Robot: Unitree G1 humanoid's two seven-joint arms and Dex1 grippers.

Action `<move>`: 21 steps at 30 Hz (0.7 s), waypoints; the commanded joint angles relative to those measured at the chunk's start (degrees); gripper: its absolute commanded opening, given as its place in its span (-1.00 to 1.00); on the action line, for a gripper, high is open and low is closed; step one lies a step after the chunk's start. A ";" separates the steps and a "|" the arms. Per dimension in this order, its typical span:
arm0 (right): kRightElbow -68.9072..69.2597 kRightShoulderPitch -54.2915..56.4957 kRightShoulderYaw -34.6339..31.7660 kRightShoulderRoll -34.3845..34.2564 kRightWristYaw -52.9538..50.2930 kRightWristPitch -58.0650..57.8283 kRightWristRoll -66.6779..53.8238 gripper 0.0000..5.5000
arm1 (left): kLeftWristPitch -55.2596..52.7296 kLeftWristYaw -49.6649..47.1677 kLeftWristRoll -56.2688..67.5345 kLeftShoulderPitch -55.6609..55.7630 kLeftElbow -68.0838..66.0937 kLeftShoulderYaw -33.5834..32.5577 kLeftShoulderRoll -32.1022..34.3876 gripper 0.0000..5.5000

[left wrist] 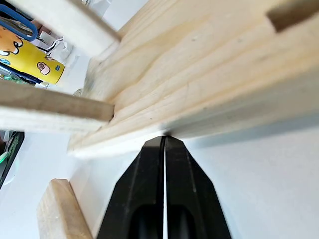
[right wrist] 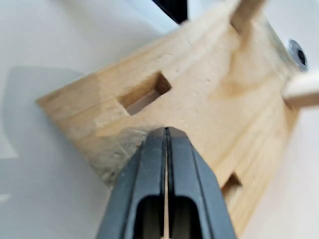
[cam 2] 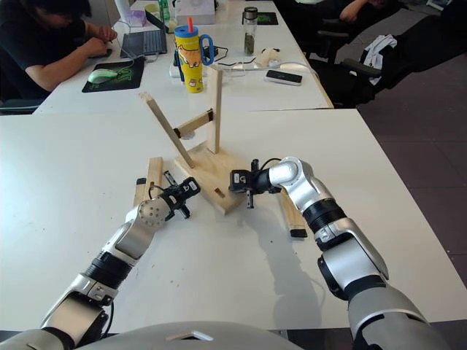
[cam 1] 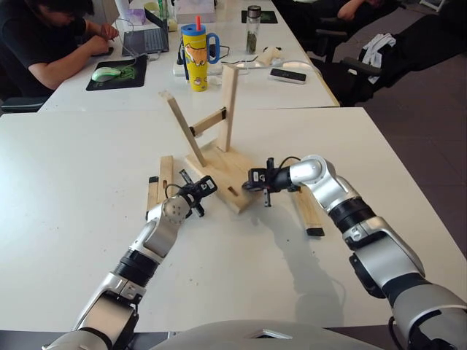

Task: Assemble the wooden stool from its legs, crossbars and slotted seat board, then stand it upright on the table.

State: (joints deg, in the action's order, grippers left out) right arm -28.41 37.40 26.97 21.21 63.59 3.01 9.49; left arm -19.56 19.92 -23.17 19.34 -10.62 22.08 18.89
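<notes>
The seat board is lying flat near the middle of the white table. 2 legs are already standing up out of it: the left leg is leaning away to the left, and the right leg is standing nearly straight. A crossbar is joining them partway up.

The left gripper is sitting low midway along the board's left edge. Its fingers are pressed together with nothing between them, and their tips are touching the board's edge.

The right gripper is meeting the board from the right. It is likewise clenched on nothing, with its fingers resting on the top face just beside an open slot. A 2nd slot is showing farther along the same face.

2 loose wooden pieces are lying side by side on the table just left of the board. Another loose leg is lying under the right forearm.

A yellow cup is standing on the next table, beyond the stool parts.
</notes>
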 commanded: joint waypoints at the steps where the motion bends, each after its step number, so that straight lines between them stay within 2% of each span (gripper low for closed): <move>1: 10.97 -8.30 -1.26 -3.81 0.01 -8.66 -6.38 -1.00 | -0.63 0.26 0.00 0.00 -3.38 -1.75 1.90 -0.99; 3: 17.01 -8.84 -7.15 -5.23 -4.07 -12.69 -11.67 -1.00 | -0.57 0.43 0.10 0.29 -3.50 -2.38 2.19 -0.99; 5: 22.22 -10.92 -10.16 -4.39 -5.39 -16.98 -14.46 -1.00 | -0.78 0.64 0.30 0.01 -2.79 -3.01 2.34 -0.99; 9: 29.81 -18.26 -11.85 0.94 -6.08 -21.39 -15.54 -1.00 | -2.08 1.74 0.42 -2.90 0.77 -3.24 2.94 -0.99; 13: 38.52 -23.90 -11.21 9.34 -1.21 -28.22 -18.24 -1.00 | -3.93 2.92 0.53 -7.33 5.73 -3.69 4.41 -0.99; 18: 29.11 -23.00 -8.93 9.78 -7.47 -23.63 -11.56 -1.00 | -4.90 3.62 2.00 -8.51 10.35 -6.11 4.74 -0.99; 21: 22.90 -21.93 -7.36 8.57 -11.09 -19.16 -7.86 -1.00 | -4.00 0.70 3.33 -6.05 11.76 -9.76 3.62 -0.99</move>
State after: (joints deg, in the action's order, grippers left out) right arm -2.08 14.20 18.45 30.64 54.71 -18.37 -0.71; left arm -23.88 22.50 -20.62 11.17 -0.45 15.03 22.93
